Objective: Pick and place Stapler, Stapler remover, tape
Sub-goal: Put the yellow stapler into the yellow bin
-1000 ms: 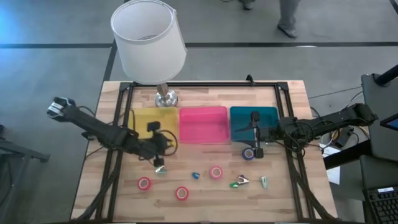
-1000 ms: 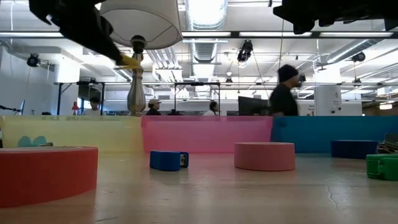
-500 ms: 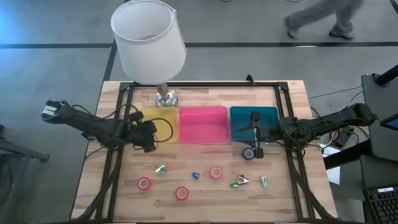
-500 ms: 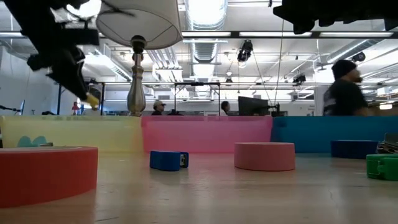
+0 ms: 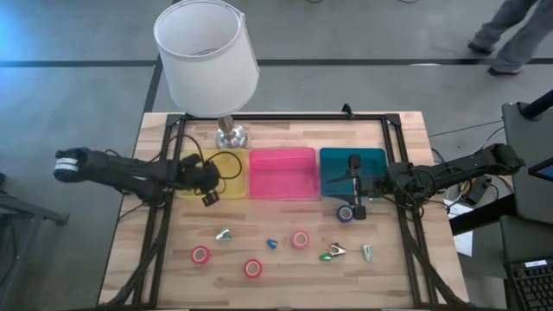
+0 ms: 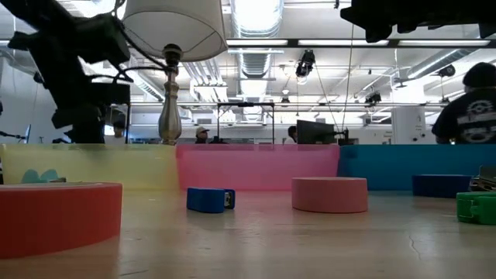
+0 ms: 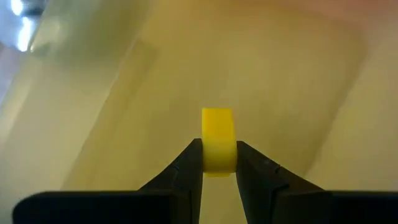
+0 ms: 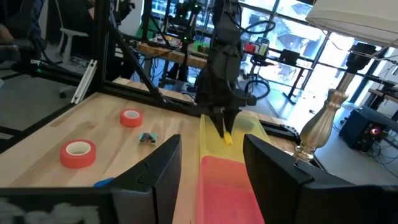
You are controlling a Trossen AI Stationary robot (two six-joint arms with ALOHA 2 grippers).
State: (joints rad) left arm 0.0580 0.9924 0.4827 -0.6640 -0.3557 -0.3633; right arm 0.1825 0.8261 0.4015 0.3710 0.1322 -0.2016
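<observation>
Since a second ago, the left claw (image 5: 210, 197) has swung away from the open table and now hangs over the yellow tray (image 5: 226, 164), clamped on a small yellow block (image 7: 218, 140) pinched between its fingers (image 7: 189, 163). Three trays sit in a row: yellow, pink (image 5: 282, 173) and blue (image 5: 373, 159). Three red tape rolls (image 5: 200, 255) (image 5: 252, 268) (image 5: 300, 239) lie well in front of that claw, toward the table's near edge. One blue tape roll (image 5: 345, 213) sits just under the right claw (image 5: 355, 206), whose fingers stand apart beside the blue tray. Three silvery clips (image 5: 223, 234) (image 5: 336, 251) (image 5: 367, 251) and one small blue piece (image 5: 270, 244) lie among the rolls.
</observation>
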